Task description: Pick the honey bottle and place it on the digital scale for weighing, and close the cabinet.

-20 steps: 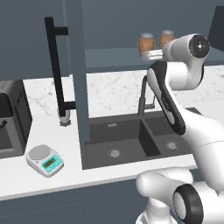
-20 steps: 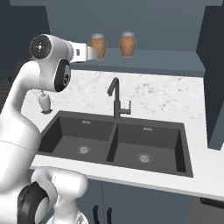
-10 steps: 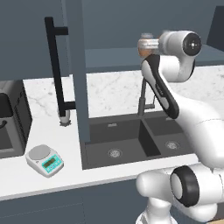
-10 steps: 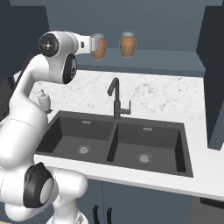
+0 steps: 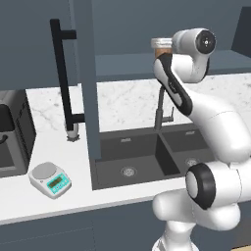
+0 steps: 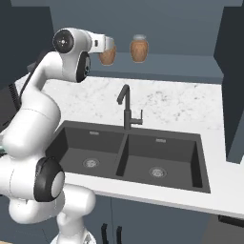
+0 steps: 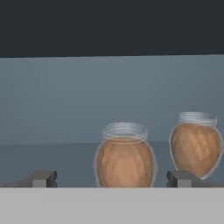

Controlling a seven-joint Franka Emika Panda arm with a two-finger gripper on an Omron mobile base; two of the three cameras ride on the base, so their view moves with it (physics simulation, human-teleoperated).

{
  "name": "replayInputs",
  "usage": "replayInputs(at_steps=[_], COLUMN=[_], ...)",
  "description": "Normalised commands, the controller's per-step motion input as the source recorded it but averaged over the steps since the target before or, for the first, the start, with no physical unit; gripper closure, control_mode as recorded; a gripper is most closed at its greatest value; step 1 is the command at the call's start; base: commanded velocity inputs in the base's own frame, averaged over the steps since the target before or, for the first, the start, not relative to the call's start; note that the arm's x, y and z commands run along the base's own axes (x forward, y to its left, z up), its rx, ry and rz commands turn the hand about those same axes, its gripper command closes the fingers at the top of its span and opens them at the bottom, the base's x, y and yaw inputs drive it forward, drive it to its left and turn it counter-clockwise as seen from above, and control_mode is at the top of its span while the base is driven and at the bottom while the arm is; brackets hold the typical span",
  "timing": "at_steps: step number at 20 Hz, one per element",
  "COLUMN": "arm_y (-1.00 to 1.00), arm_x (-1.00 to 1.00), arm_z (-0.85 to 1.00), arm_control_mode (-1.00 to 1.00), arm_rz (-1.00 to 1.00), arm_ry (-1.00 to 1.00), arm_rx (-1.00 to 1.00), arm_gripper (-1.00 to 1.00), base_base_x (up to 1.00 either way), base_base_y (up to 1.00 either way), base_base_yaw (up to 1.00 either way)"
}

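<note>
Two amber jars with pale lids stand on the inner shelf [image 6: 181,62] of the cabinet [image 5: 82,73], whose dark door with a black bar handle [image 5: 61,73] hangs open. The left jar, the honey bottle [image 7: 124,158] [image 6: 107,56] [image 5: 161,48], sits straight ahead of my gripper [image 7: 112,178]. The gripper is open, and its fingertips [image 7: 41,178] frame the bottle at a short distance without touching it. The look-alike jar [image 7: 195,146] [image 6: 138,48] stands to its right. The digital scale [image 5: 49,177], white with a teal display, rests on the counter's front left.
A black double sink [image 6: 128,152] with a black faucet [image 6: 126,107] lies below the shelf. A large black appliance [image 5: 12,137] sits at the far left, and a small soap dispenser [image 5: 72,132] stands behind the open door. Another dark cabinet door [image 6: 233,71] hangs at the right.
The arm has swung its hand up and forward to shelf height, bringing the gripper close to the left jar. Jars, scale and cabinet door have not moved.
</note>
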Motion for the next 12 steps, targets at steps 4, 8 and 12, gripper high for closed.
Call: replayInputs(at_steps=[4, 8, 12], arm_y=[-0.08, -0.08, -0.18], arm_x=[0.52, 0.53, 0.48], arm_z=[0.00, 0.00, -0.01], arm_control_mode=[-1.00, -1.00, -1.00], arm_rz=[0.00, 0.00, 0.00], arm_ry=[0.00, 0.00, 0.00], arm_rx=[0.00, 0.00, 0.00], arm_gripper=[-1.00, -1.00, -1.00], base_base_x=[0.00, 0.00, 0.00], base_base_y=[0.00, 0.00, 0.00], base_base_yaw=[0.00, 0.00, 0.00])
